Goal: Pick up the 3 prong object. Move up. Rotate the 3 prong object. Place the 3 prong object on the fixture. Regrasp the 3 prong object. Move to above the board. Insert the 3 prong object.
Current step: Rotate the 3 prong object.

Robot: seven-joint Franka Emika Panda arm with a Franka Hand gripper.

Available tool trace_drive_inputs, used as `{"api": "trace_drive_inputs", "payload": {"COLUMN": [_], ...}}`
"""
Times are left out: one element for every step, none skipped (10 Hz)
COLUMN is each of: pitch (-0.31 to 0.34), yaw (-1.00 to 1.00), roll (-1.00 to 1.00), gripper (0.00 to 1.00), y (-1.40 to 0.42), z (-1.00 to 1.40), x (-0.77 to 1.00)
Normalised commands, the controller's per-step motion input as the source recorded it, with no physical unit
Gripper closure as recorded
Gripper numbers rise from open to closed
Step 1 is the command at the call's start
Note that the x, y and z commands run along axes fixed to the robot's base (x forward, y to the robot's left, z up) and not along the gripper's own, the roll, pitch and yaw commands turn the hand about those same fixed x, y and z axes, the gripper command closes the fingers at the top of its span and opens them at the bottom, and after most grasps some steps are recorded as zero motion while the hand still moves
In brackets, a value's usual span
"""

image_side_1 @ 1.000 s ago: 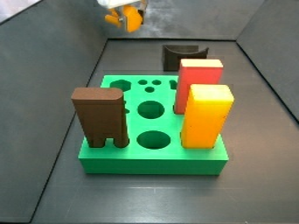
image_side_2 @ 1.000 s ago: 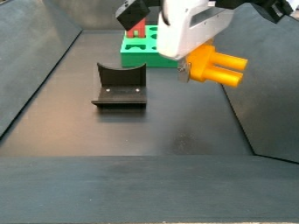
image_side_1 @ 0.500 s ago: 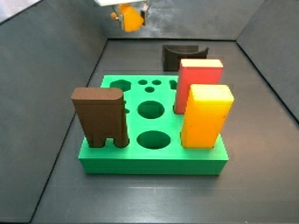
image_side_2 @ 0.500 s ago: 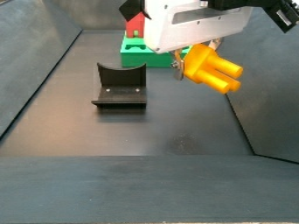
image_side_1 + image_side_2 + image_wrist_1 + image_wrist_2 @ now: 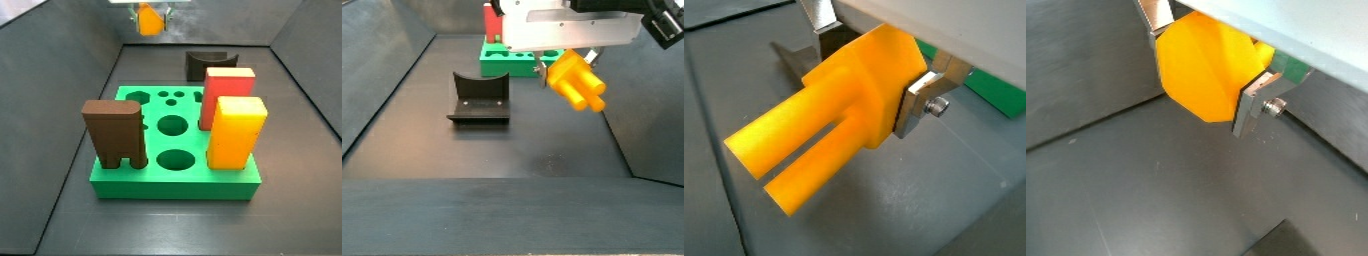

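Gripping: gripper (image 5: 871,60) clamped on the 3 prong object (image 5: 831,110), silver plate fingers (image 5: 922,100) pressed to its flat sides in both wrist views; also seen at (image 5: 1207,70)
Gripper place: top centre of frame in a side view (image 5: 150,12), up in the air, well above the floor (image 5: 174,240); top right of frame w/ white body in a side view (image 5: 563,55)
3 prong object: yellow-orange, held off the floor; in a side view (image 5: 576,82) it hangs tilted, prongs pointing down and toward lower right of frame; in a wrist view two long prongs show side by side, running toward lower left of frame; in a wrist view (image 5: 1211,68) seen end-on as a rounded orange face; tiny orange bit in a side view (image 5: 150,19), prong detail too small to tell
Fixture: dark bracket w/ curved notch, on the floor, left of centre in a side view (image 5: 478,98), apart from the held piece and lower; upper centre behind the board in a side view (image 5: 207,60)
Board: green slab w/ round holes, mid frame in a side view (image 5: 167,150); small green patch at top behind gripper in a side view (image 5: 502,58); green edge at right in a wrist view (image 5: 998,95)
On board: tall brown two-legged block (image 5: 115,132) at front left; tall yellow-orange block (image 5: 235,130) at front right; red block (image 5: 227,92) just behind it
Floor: dark grey, w/ sloping walls at sides
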Motion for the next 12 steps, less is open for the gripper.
{"api": "trace_drive_inputs", "payload": {"pitch": [-0.032,-0.032,-0.032,0.0,-0.012,-0.022,-0.033,-0.037,-0.04,-0.041,-0.04,-0.037], "yaw": [-0.73,-0.44,-0.29,0.0,0.06,0.06,0.05,0.04,0.02,0.02,0.01,0.01], "roll": [-0.08,-0.08,-0.08,0.0,0.0,-0.01,-0.03,-0.05,-0.08,-0.1,-0.11,-0.13], "gripper": [1.0,1.0,1.0,1.0,1.0,1.0,1.0,1.0,1.0,1.0,1.0,1.0], "y": [0.02,0.02,0.02,0.0,0.0,0.0,0.0,0.0,0.0,0.01,0.01,0.01], "z": [-0.02,-0.02,-0.02,-1.0,-1.0,-1.0,-1.0,-1.0,-1.0,-0.91,-0.79,-0.68], "x": [0.01,0.01,0.01,0.0,0.01,0.02,0.03,0.03,0.04,0.05,0.05,0.05]}}
